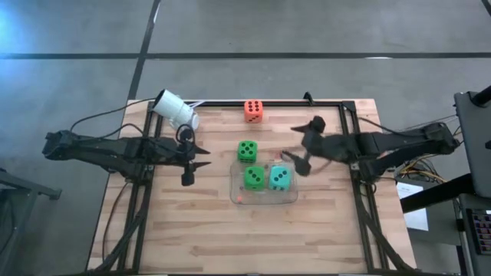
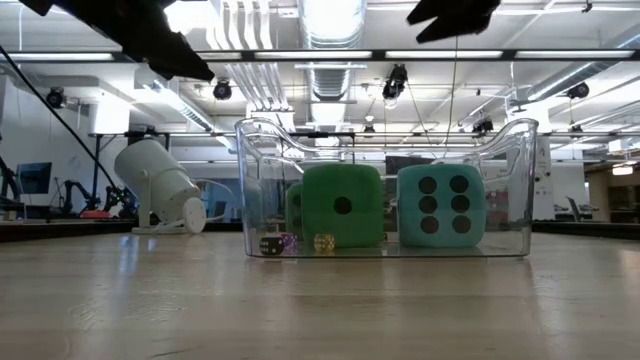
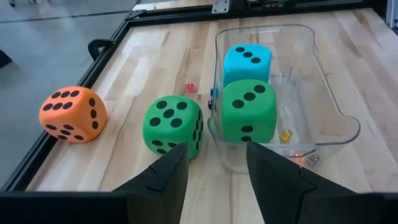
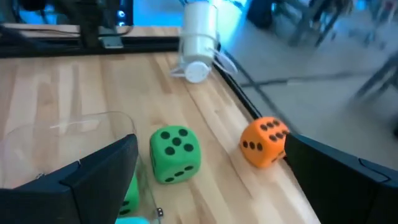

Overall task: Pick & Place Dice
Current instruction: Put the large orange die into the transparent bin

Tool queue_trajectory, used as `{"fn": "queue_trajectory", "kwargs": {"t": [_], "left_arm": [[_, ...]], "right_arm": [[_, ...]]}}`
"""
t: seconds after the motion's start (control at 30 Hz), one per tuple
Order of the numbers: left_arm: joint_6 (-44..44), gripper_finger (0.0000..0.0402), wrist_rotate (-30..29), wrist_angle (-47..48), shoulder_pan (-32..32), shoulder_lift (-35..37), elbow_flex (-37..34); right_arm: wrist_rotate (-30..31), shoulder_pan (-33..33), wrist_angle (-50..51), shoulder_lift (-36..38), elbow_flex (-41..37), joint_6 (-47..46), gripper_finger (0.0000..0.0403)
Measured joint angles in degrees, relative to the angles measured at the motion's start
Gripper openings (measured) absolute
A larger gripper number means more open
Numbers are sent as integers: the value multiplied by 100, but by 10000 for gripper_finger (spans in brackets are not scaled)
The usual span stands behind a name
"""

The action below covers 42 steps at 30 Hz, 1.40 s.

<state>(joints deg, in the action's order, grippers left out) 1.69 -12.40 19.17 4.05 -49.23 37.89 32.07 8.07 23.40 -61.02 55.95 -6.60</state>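
The right gripper [image 1: 295,159] hangs spread wide and empty above the clear tray [image 1: 239,193], which holds one green die [image 1: 255,178] and the teal die [image 1: 279,178]. The next pick should be the loose green die [image 1: 246,150] just beside the tray, taken squarely across flat faces; the orange die [image 1: 254,111] waits farther off. The left gripper [image 1: 192,158] hovers part-open, holding nothing.

Table [image 1: 199,230]: pale wood planks, matt, black metal frame. Bin [image 2: 262,150]: clear glossy plastic. 4 dice look like matt foam: orange die [image 3: 73,114], green die [image 3: 173,125], 2nd green die [image 3: 249,112], teal die [image 3: 247,61]. Camera [image 4: 199,38]: smooth white plastic.
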Motion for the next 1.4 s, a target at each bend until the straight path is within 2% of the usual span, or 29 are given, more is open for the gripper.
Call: {"fn": "queue_trajectory", "kwargs": {"t": [0.1, 0.17, 0.43, 0.5, 0.7, 0.83, 1.07, 1.2, 1.3, 1.4], "left_arm": [[0, 164, 0, -52, 2, 0, 0], [0, 165, 0, -71, 2, 0, 0], [-15, 166, 0, -191, 2, 4, 37], [-15, 165, 0, -179, 2, 2, 37], [-15, 164, 0, -168, 2, 2, 35], [-20, 163, 0, -134, 2, 2, 35], [-177, 165, 178, -125, 2, 2, 33], [-203, 164, 303, -126, 9, 2, 33], [-234, 164, 306, -126, 41, 0, 33], [-234, 164, 308, -148, 103, 0, 33]], "right_arm": [[-661, -671, -27, -201, 146, -200, 400], [-898, -1067, -23, -406, 297, -363, 400], [-964, -2012, 78, -1844, 1425, -1767, 400], [-967, -2147, 318, -2260, 1865, -1985, 400], [-965, -2547, 1970, -3435, 3235, -2919, 400], [-969, -2762, 2563, -4055, 3871, -3206, 400], [-1005, -2893, 2705, -4839, 4595, -3288, 400], [-1301, -2900, 2704, -5176, 4951, -3818, 400], [-1439, -2944, 2728, -5509, 5332, -3831, 400], [-1853, -3056, 2818, -5931, 5804, -3770, 400]]}}
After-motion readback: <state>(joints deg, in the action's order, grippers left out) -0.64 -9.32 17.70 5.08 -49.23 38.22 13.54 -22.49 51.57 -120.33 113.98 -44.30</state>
